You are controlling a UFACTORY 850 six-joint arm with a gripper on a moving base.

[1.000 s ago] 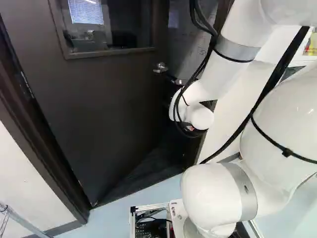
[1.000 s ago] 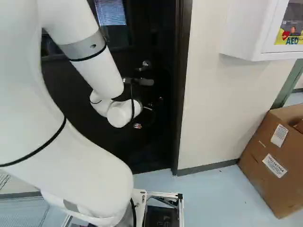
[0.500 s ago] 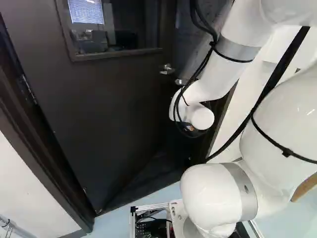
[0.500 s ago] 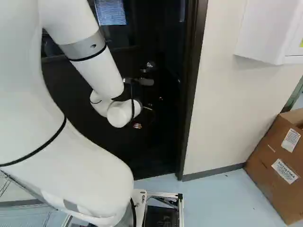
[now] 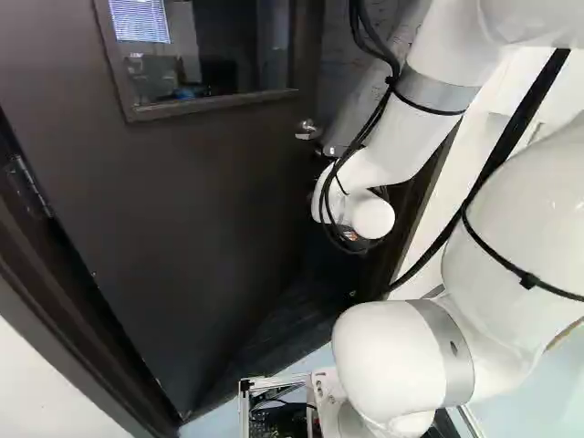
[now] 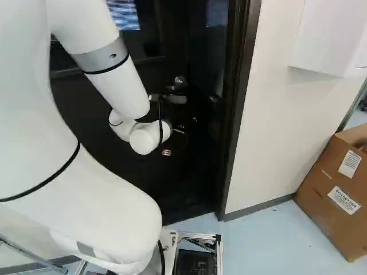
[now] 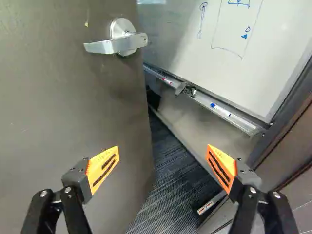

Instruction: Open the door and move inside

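Whiteboard point(image 7: 195, 53), marker point(image 7: 222, 110), cardboard box point(image 6: 324, 200)

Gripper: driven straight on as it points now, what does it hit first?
Likely the door, near its free edge: the open gripper points partly at it, partly past it. Distance to contact is unclear from this view.

A white arm point(image 5: 511, 205) rises in a bulky bend from its joint at the foot of the base views, its forearm point(image 5: 406, 137) slanting down and ahead to a crooked wrist point(image 5: 372, 217), with black cables point(image 5: 392, 82) strapped alongside. Beyond the wrist, the black jaws point(image 7: 163, 146) stand spread wide, their orange pads point(image 7: 102, 168) well apart and angled toward each other, the forward tips closer together than the bases.
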